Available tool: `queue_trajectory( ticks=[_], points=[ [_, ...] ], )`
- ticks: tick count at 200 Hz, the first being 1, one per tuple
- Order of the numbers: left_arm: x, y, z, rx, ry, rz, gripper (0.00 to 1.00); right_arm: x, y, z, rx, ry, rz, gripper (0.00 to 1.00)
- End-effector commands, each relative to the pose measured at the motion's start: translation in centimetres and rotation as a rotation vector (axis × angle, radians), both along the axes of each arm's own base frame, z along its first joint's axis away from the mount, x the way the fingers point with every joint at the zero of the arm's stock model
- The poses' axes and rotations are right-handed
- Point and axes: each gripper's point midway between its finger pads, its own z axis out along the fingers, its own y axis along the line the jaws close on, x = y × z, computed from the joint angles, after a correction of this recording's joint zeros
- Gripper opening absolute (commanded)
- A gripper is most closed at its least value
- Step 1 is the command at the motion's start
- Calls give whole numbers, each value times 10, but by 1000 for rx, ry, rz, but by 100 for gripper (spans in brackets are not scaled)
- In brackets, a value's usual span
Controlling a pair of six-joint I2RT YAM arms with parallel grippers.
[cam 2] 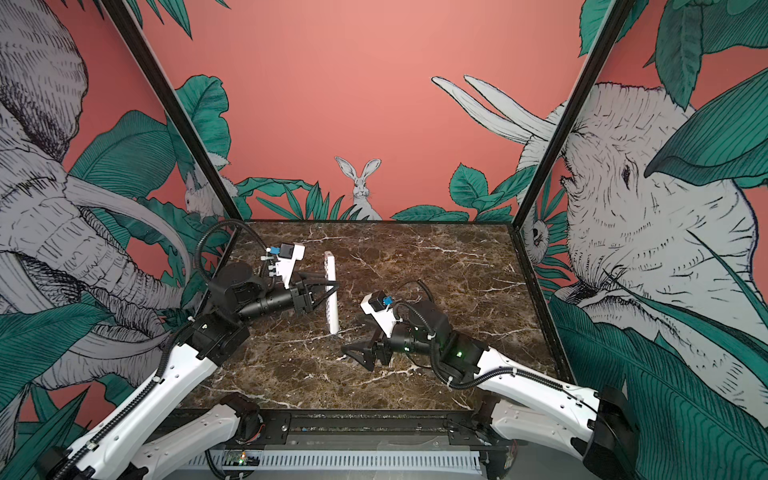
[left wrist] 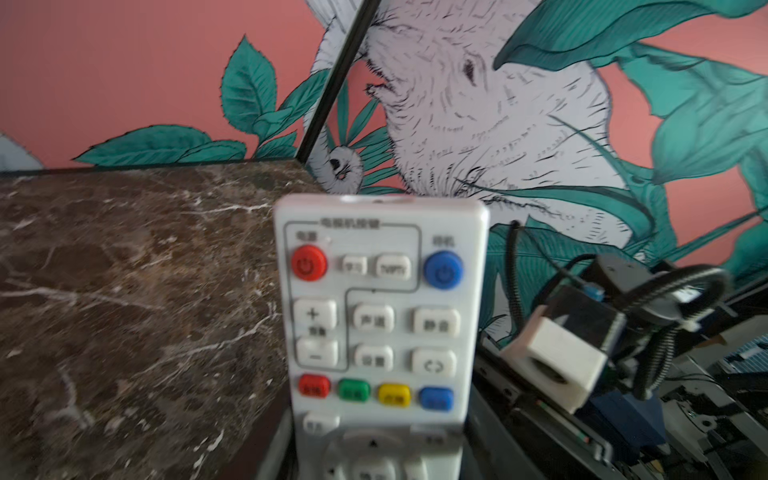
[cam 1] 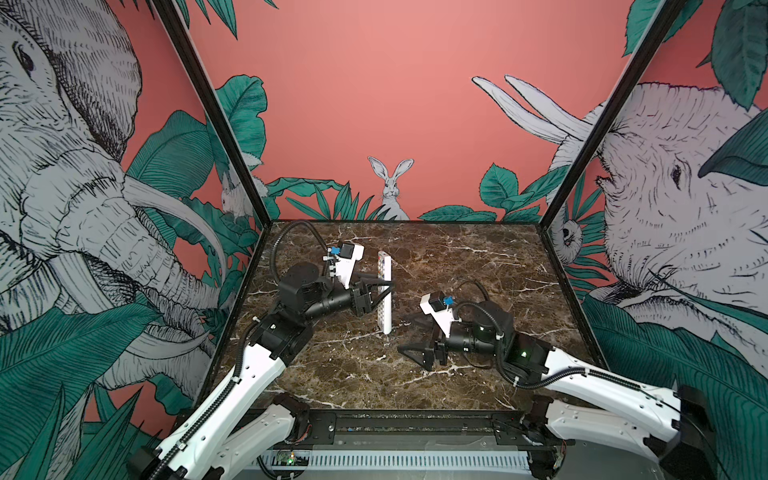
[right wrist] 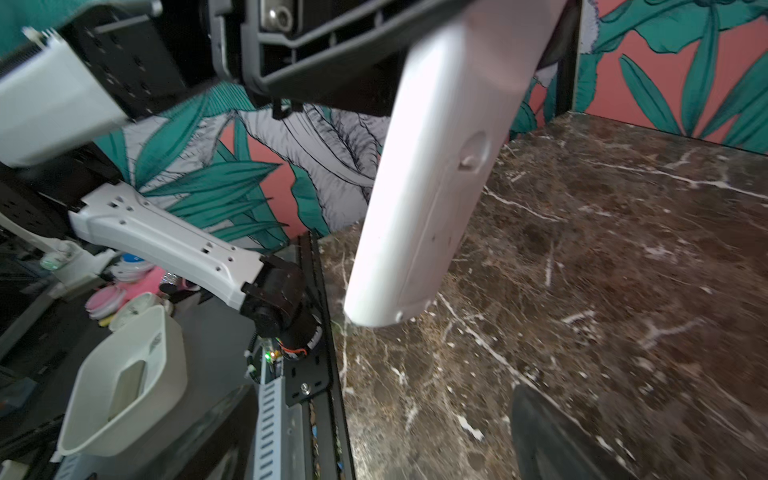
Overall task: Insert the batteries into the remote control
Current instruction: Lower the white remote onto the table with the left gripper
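Above the marble table (cam 1: 457,266), left gripper (cam 1: 386,287) clamps the remote control (cam 1: 387,318) on edge; right gripper (cam 1: 403,336) spread, holding nothing, near. Left wrist view: buttons. Right wrist view: plain back, plus white tub (right wrist: 124,374) off-table, contents indistinct.

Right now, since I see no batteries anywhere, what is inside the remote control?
Nothing inside shows: on the remote control, held by the left hand, the back cover looks shut, hiding the compartment.

The remote control (left wrist: 382,291) is smooth white plastic; the table (cam 1: 457,266) is polished, brown veined marble.
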Motion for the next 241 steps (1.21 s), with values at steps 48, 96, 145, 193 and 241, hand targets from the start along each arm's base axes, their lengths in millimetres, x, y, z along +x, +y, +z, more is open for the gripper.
queue_trajectory(
  ticks=[48, 96, 145, 193, 241],
  points=[
    [36, 18, -63, 263, 190, 191, 0, 44, -45, -21, -192, -110, -314, 96],
    [57, 32, -103, 389, 281, 311, 0, 56, -56, -50, -311, -88, -390, 97],
    [72, 49, -138, 530, 326, 409, 0, 60, -57, -67, -353, -70, -409, 97],
    [81, 54, -167, 619, 380, 440, 0, 62, -61, -80, -391, -53, -429, 97],
    [85, 59, -194, 684, 443, 472, 0, 64, -64, -88, -413, -47, -443, 97]
  ],
)
